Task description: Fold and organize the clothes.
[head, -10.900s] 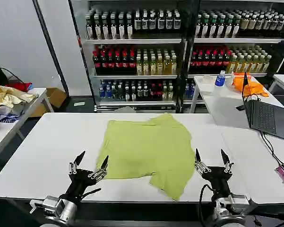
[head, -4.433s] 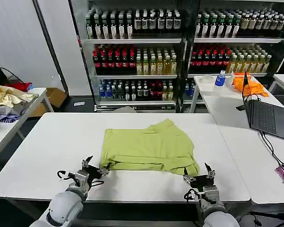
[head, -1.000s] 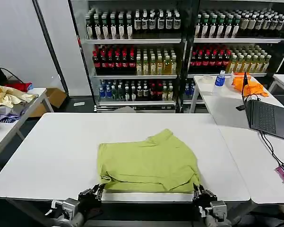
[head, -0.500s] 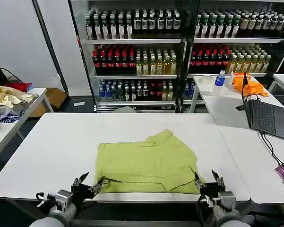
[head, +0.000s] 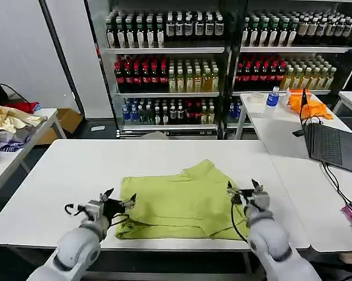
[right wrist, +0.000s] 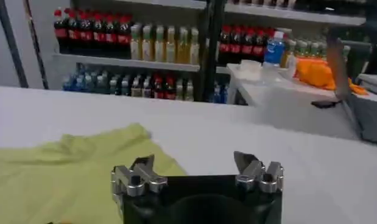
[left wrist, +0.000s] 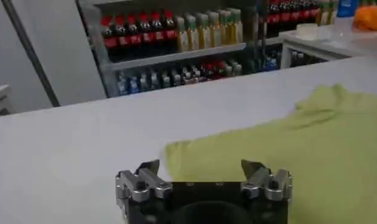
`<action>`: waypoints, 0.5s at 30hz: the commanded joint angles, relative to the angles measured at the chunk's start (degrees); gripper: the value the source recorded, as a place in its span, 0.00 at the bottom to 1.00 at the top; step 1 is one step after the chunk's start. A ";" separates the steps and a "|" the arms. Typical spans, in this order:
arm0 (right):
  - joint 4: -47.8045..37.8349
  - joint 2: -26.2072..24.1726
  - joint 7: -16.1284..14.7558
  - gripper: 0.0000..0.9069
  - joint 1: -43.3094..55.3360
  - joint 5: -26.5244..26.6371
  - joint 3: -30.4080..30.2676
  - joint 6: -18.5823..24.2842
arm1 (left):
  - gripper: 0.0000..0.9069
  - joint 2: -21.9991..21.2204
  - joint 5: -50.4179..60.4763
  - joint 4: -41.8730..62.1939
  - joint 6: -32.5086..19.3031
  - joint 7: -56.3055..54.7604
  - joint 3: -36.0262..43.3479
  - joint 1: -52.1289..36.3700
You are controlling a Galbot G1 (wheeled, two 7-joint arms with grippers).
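The lime yellow-green T-shirt (head: 181, 202) lies folded into a rough rectangle on the white table (head: 76, 170), with a sleeve sticking out at its far side. My left gripper (head: 120, 198) hangs open just above the shirt's left edge. At the shirt's right edge my right gripper (head: 243, 188) is open too, holding nothing. From the left wrist the shirt (left wrist: 279, 146) spreads ahead of the open left gripper (left wrist: 201, 165). In the right wrist view the shirt (right wrist: 60, 176) lies beside the open right gripper (right wrist: 194, 159).
A second table at the right carries a laptop (head: 334, 146), cables, a blue bottle (head: 273, 96) and an orange cloth (head: 307, 105). A pile of pale yellow and purple clothes (head: 9, 126) sits on a side table at the left. Drink shelves (head: 222, 64) stand behind.
Both grippers have come down and moved forward from the table's near edge to the shirt's left and right edges. The shirt's near edge now lies folded over; both grippers are open.
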 commanded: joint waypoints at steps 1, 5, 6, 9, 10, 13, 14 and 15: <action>-18.10 2.83 0.14 1.00 16.77 3.47 -6.52 0.03 | 1.00 -1.78 -1.40 16.88 -0.04 -0.12 7.80 -16.91; -22.28 4.78 -0.04 1.00 19.55 4.64 -7.34 0.02 | 1.00 -2.80 -1.07 20.12 -0.03 -0.33 8.57 -18.47; -23.48 5.13 -0.09 1.00 19.95 4.80 -7.40 0.04 | 1.00 -2.98 -1.08 20.69 -0.01 -0.39 8.66 -18.72; -26.31 6.52 -0.48 1.00 21.50 4.91 -7.39 0.05 | 1.00 -3.45 -1.18 21.57 0.00 -0.39 9.06 -18.94; -27.50 7.19 -0.65 1.00 22.13 5.00 -7.29 0.05 | 1.00 -3.50 -1.16 21.58 0.00 -0.36 9.26 -18.81; -30.59 8.85 -1.21 1.00 23.69 5.14 -7.21 0.07 | 1.00 -3.86 -1.08 21.47 0.02 -0.30 9.54 -18.27; -31.27 9.23 -1.25 1.00 24.01 5.17 -7.21 0.06 | 1.00 -3.94 -1.08 21.50 0.02 -0.30 9.55 -18.16; -32.18 9.71 -1.49 1.00 24.51 5.38 -7.22 0.06 | 1.00 -4.04 -1.08 21.52 0.03 -0.29 9.54 -18.04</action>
